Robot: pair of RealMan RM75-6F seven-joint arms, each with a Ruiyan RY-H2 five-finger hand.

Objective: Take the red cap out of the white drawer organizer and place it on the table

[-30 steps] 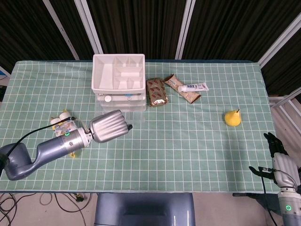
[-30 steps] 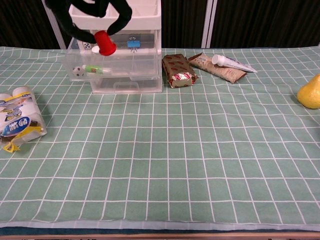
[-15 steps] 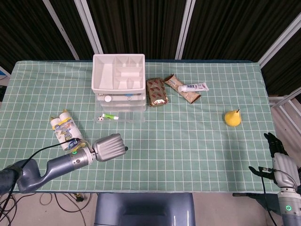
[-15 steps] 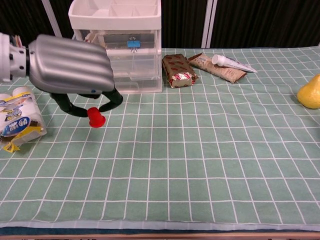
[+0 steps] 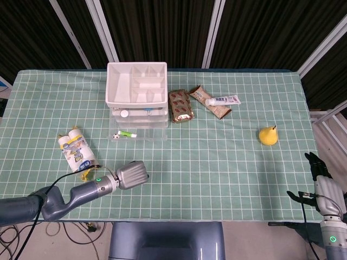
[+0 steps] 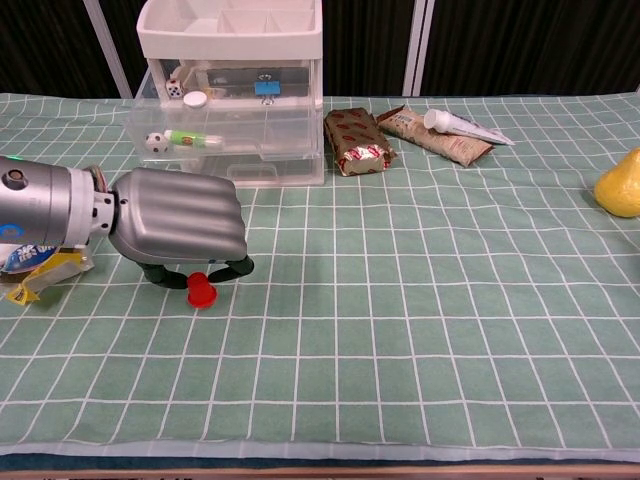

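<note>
The green gridded surface lies under my left hand, whose fingers pinch the red cap low, well clear of the white drawer organizer. Letting go unevenly could roll it away. My right hand idles, seemingly empty.

open cloth mid-table, organizer + snack packs at back

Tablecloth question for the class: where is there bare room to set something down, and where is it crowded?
Bare: the wide middle stretch between the left hand holding the red cap and the pear. Crowded: the far edge, with drawer organizer, snack packets and tube.
</note>
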